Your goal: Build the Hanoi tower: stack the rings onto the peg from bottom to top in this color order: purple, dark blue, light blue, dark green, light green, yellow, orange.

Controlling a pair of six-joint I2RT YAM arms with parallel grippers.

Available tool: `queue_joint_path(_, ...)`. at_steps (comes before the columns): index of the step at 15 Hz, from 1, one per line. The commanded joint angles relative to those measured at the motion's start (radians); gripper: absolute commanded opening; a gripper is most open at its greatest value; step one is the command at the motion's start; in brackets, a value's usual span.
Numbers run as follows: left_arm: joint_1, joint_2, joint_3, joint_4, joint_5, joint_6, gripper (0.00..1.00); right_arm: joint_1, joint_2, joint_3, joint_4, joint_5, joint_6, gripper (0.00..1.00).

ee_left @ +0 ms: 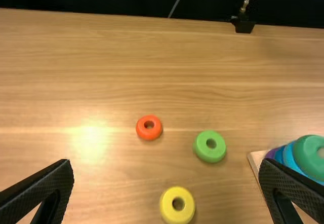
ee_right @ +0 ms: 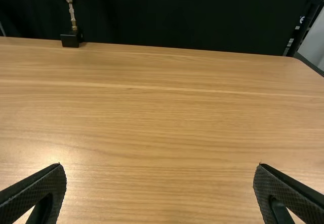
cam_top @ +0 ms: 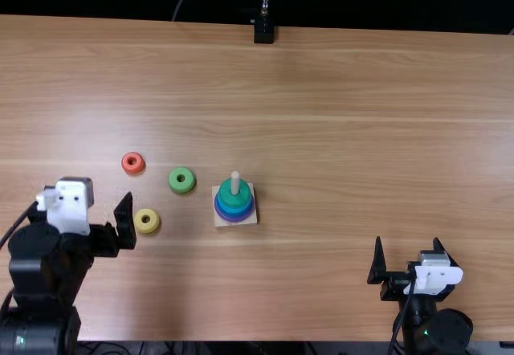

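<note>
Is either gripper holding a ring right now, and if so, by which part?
Nothing is held: the left gripper and right gripper are both open and empty.

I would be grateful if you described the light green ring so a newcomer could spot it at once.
On the wooden table, find the square base with the peg. Just left of it in the top view lies the light green ring. Unlike the red-orange ring and yellow ring, it is green and nearest the base.
</note>
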Motion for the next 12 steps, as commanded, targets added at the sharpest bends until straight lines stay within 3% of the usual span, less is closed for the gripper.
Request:
queue_joint_path(1, 0.007, 0.093, 0.091, -0.003, 0.053, -0.001, 1.00, -0.007, -0.013, -0.068, -0.073, 0.002, -0.001, 1.00)
queue_joint_path(3, -0.005, 0.235, 0.194, -0.027, 0.108, -0.002, 1.00, -0.007, -0.013, -0.068, -0.073, 0.002, -0.001, 1.00)
queue_joint_path(5, -0.038, 0.357, 0.323, -0.211, 0.092, -0.001, 1.00, -0.007, -0.013, -0.068, -0.073, 0.000, -0.001, 1.00)
queue_joint_path(6, -0.041, 0.432, 0.395, -0.322, 0.077, 0.007, 1.00, -0.007, -0.013, -0.068, -0.073, 0.000, -0.001, 1.00)
queue_joint_path(8, -0.082, 0.582, 0.530, -0.485, -0.012, 0.014, 1.00, -0.007, -0.013, -0.068, -0.073, 0.000, -0.001, 1.00)
queue_joint_path(9, -0.114, 0.645, 0.591, -0.524, -0.043, 0.023, 1.00, -0.007, -0.013, -0.068, -0.073, 0.002, -0.001, 1.00)
queue_joint_path(12, -0.190, 0.814, 0.691, -0.544, -0.087, 0.106, 1.00, -0.007, -0.013, -0.068, -0.073, 0.000, -0.001, 1.00)
